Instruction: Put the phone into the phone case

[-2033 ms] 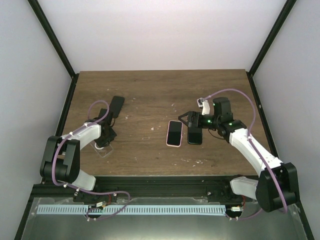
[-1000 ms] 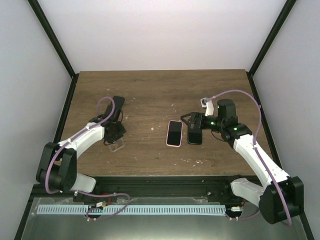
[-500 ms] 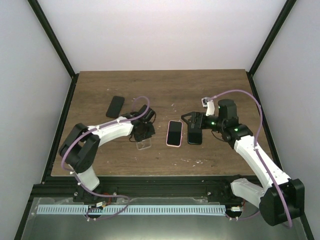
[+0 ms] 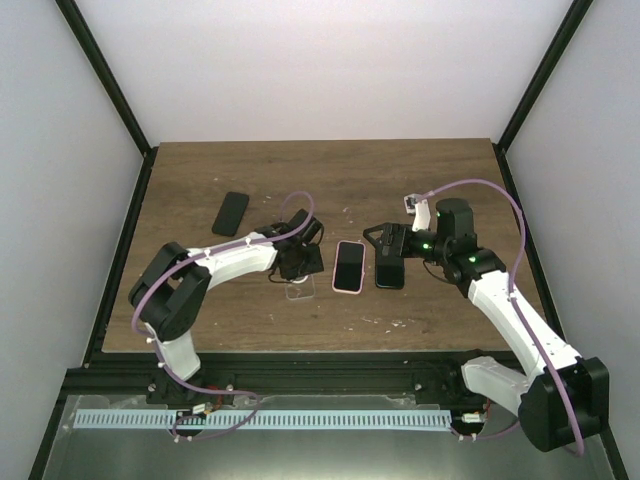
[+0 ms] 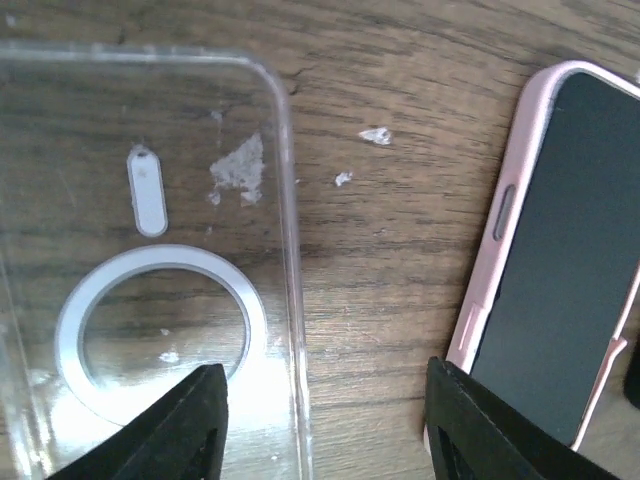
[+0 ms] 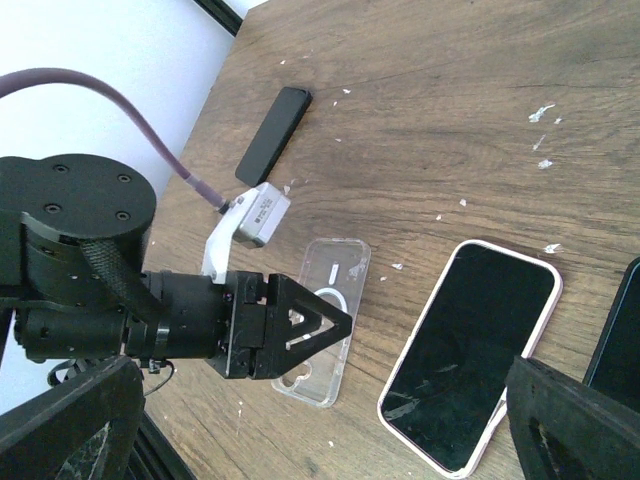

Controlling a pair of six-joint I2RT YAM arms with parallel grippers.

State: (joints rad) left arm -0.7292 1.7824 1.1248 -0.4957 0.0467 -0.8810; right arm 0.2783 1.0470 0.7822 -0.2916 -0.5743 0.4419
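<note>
1. Left wrist view: left gripper point(image 5: 325, 430) jaws apart, clamping nothing. The clear case point(image 5: 150, 200) lies flat and empty on the counter point(image 5: 400, 150), under one finger.
2. Pink-cased phone point(image 5: 560, 250) sits just beside the case, between it and the bare dark phone point(image 4: 390, 274).
3. Right gripper point(image 4: 388, 248) hangs over that dark phone, jaws wide, empty. Right arm nearer.
4. Phone's long axis runs near-to-far, parallel to the case. The case lies leftward.

Looking down from overhead, I see a phone case point(image 4: 297, 291) lying on the table point(image 4: 440, 170) left of centre. The middle phone point(image 4: 348, 266) is just to its right. The right-hand phone point(image 4: 390, 274) lies just beside that one, its far end under my right gripper point(image 4: 384, 243). The far phone point(image 4: 231, 213) sits well apart at upper left, behind the case.
</note>
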